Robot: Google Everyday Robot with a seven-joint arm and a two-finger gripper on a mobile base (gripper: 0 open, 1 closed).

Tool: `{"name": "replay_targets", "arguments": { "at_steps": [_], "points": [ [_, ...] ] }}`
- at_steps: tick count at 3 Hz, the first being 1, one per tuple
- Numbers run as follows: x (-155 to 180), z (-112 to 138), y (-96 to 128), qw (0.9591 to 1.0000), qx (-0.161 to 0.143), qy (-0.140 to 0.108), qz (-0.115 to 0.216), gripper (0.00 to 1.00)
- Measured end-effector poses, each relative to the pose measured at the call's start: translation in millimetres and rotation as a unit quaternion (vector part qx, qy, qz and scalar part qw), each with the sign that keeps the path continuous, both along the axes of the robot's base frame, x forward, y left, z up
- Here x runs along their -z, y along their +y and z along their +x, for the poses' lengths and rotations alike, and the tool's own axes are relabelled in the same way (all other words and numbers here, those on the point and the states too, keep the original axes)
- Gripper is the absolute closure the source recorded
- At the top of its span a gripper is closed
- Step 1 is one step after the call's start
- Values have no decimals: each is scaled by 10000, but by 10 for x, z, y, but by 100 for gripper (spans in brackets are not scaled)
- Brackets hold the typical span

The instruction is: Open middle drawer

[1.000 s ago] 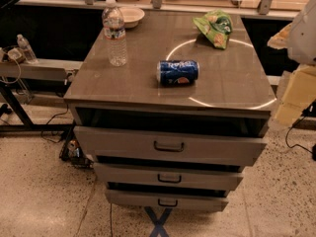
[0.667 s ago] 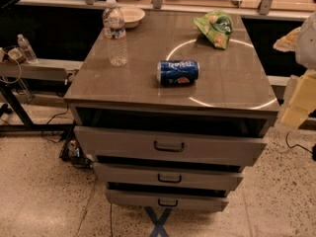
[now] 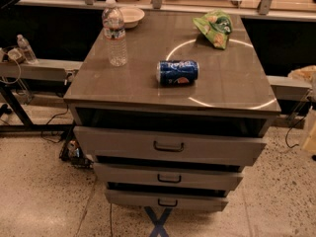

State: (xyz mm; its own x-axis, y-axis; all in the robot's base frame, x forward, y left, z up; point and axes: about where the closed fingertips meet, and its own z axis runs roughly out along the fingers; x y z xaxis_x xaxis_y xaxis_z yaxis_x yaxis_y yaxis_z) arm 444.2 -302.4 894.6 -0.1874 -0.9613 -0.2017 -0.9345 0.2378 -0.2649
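Note:
The grey cabinet (image 3: 173,48) has three drawers stacked in its front. The middle drawer (image 3: 123,173) is a long low grey panel with a small dark loop handle (image 3: 169,178) at its centre. The taller top drawer (image 3: 118,143) is above it and the narrow bottom drawer (image 3: 128,198) below. A dark gap shows above each front. My gripper is mostly out of view. Only pale parts of it show at the right edge, well away from the drawers.
On the cabinet top lie a blue can (image 3: 177,73) on its side, a water bottle (image 3: 115,32), a white bowl (image 3: 129,16) and a green snack bag (image 3: 215,26). A blue X (image 3: 159,221) marks the floor in front. A side shelf with cables (image 3: 29,68) stands at left.
My pale arm has moved right, and most of it has left the picture. The drawers and the things on the cabinet have not moved.

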Motion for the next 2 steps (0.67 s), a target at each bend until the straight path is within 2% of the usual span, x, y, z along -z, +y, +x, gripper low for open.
{"name": "replay_targets", "arguments": {
  "at_steps": [1,2],
  "points": [
    [506,-144,-305,9997,-135,160,-129,0],
    [506,-144,-305,9997,-135,160,-129,0]
  ]
}}
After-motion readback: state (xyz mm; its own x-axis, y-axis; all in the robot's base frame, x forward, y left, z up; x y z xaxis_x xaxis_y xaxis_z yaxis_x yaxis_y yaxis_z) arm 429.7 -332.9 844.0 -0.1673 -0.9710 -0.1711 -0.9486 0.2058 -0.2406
